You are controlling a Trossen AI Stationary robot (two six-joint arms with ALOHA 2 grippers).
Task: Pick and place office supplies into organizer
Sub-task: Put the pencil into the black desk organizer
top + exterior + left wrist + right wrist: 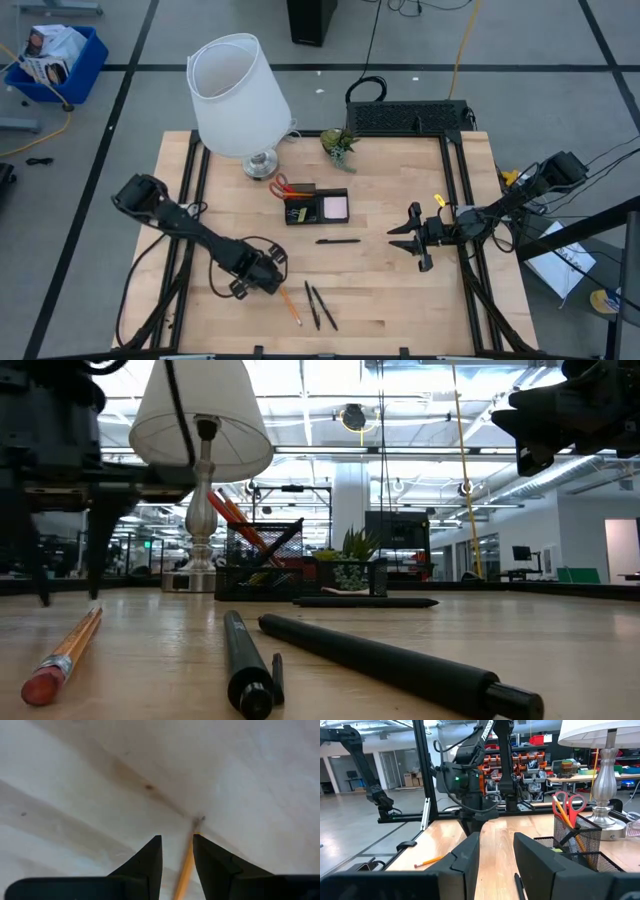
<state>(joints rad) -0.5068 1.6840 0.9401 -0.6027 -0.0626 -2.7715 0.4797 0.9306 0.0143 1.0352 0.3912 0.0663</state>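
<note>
The left hand point(268, 277) hangs low over the front of the wooden bench point(400, 290), its two dark fingers point(145, 862) spread a little and straddling the tip end of an orange pencil point(290, 307) without pinching it; the pencil lies flat on the wood, showing between the fingers in the left wrist view. Just beside the pencil, two black pens point(319, 307) lie loose on the bench, angled toward its front edge. A third black pen point(338, 241) rests farther back, just in front of the organizer point(317, 207), the low black tray near the middle of the bench. In that tray sit a pink sticky-note pad point(335, 207) and, in its mesh cup, red-handled scissors point(287, 186) with more orange pencils point(566, 815). The right hand point(416, 245) hovers above the bench's right side, well apart from the supplies, its fingers parted and holding nothing. Behind the organizer stand a white-shaded lamp point(236, 95) and a small green plant point(339, 143).
</note>
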